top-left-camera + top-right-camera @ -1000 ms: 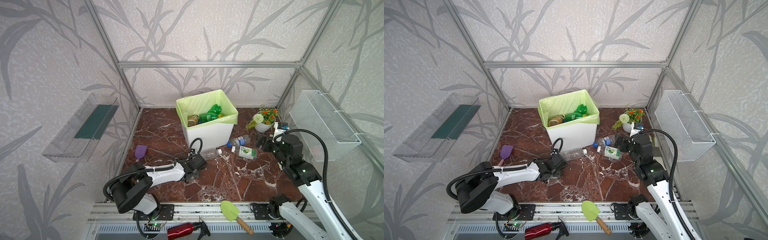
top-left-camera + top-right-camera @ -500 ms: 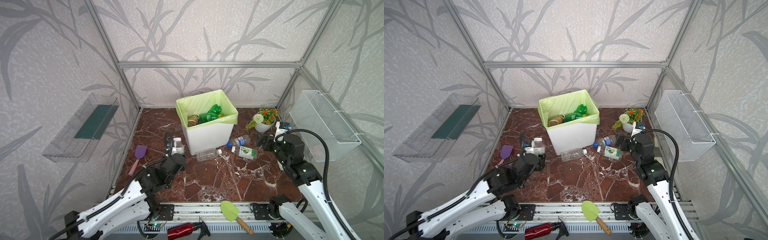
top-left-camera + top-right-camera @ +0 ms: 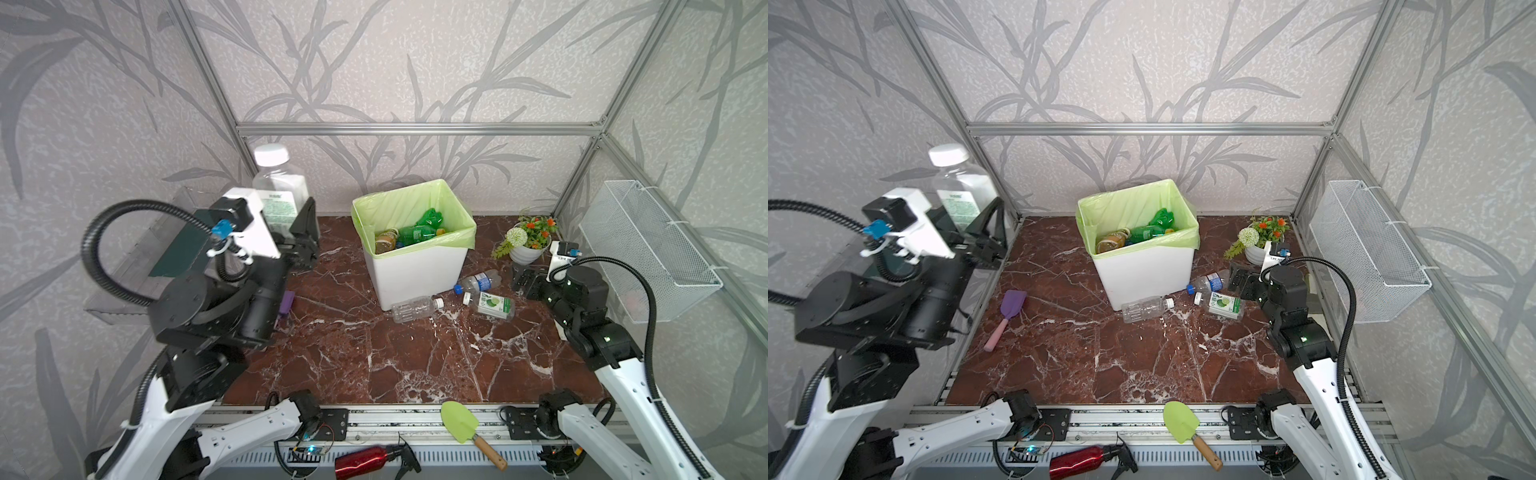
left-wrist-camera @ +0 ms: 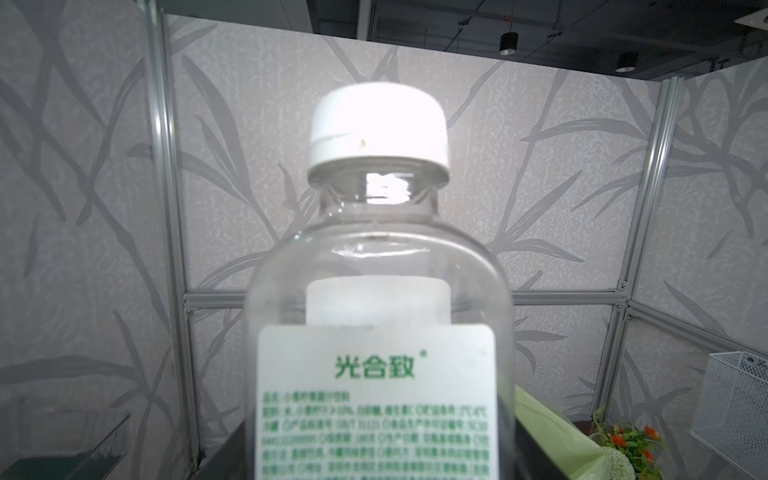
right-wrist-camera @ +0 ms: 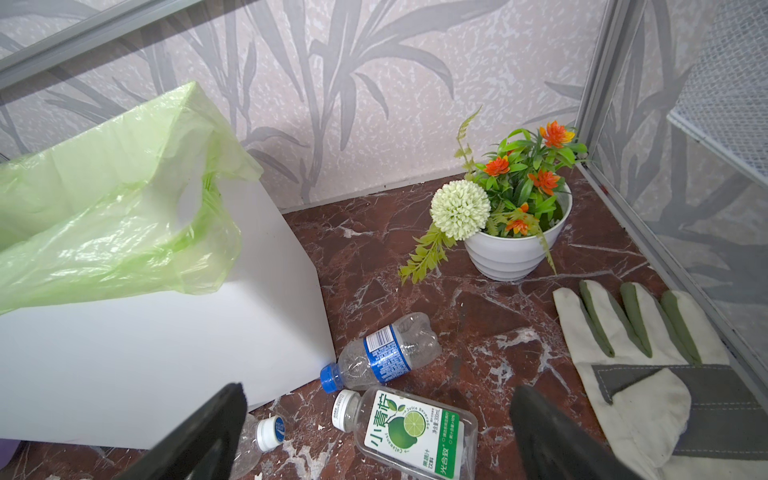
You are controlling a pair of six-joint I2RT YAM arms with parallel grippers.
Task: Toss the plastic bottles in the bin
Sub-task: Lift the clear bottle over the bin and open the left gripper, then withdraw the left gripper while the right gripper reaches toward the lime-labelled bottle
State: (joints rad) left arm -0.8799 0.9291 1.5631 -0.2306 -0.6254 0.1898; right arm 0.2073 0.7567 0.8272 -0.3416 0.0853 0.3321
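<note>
The left gripper (image 3: 286, 218) is clamped on a clear white-capped bottle (image 3: 279, 183), holding it upright and high above the red-brown marble floor (image 3: 374, 353); in the left wrist view that bottle (image 4: 374, 291) fills the frame against the wall. The bin (image 3: 419, 274), white with a light-green bag folded over its rim, stands to this gripper's right and well below it, with green bottles (image 3: 420, 227) and a brownish one already inside. The right gripper (image 5: 378, 392) hangs low over the floor with its jaws spread wide and nothing between them. Just under its fingertips lies a lime-label bottle (image 5: 411, 432), a blue-label bottle (image 5: 386, 353) lies just beyond that, and a bare clear bottle (image 3: 415, 307) rests to its left, touching the bin's foot. Ahead and to its right stands a white pot of artificial flowers (image 5: 515, 249), and a work glove (image 5: 640, 365) lies flat at its right. The walls carry pale wallpaper with grey leaf shapes inside an aluminium frame (image 3: 415, 129). A wire-mesh basket (image 3: 648, 245) hangs on the wall beside the right gripper.
</note>
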